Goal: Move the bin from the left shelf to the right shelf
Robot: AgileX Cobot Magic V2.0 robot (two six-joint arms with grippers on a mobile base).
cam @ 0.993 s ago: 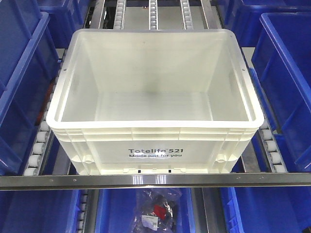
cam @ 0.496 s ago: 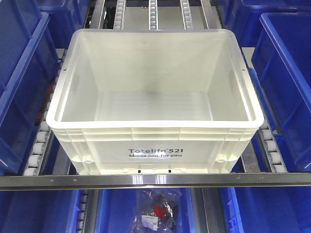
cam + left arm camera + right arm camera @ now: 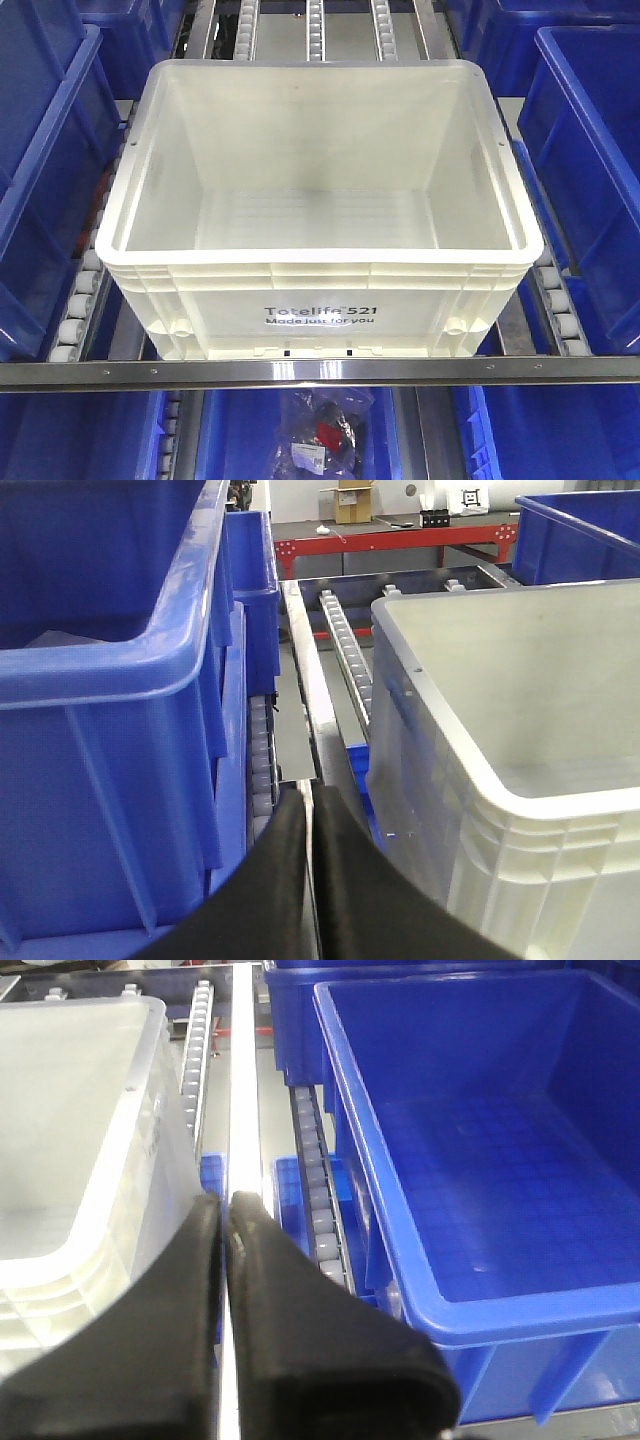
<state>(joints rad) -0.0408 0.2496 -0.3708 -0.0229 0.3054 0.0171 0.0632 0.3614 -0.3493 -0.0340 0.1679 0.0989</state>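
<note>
The bin (image 3: pixel 320 300) is a large white tote printed "Totelife 521", empty, resting on the roller shelf in the middle of the front view. Neither gripper shows in that view. In the left wrist view the bin (image 3: pixel 520 810) fills the right side, and my left gripper (image 3: pixel 310 800) is shut with nothing between its black fingers, in the gap between the bin and a blue bin (image 3: pixel 120 730). In the right wrist view the bin (image 3: pixel 70 1160) is at left and my right gripper (image 3: pixel 226 1210) is shut and empty beside its right wall.
Blue bins flank the white one at left (image 3: pixel 40 200) and right (image 3: pixel 590 170). Roller tracks (image 3: pixel 80 300) and a steel front rail (image 3: pixel 320 372) carry the bin. A lower blue bin holds a bagged item (image 3: pixel 325 435). A red workbench (image 3: pixel 400 540) stands beyond the shelf.
</note>
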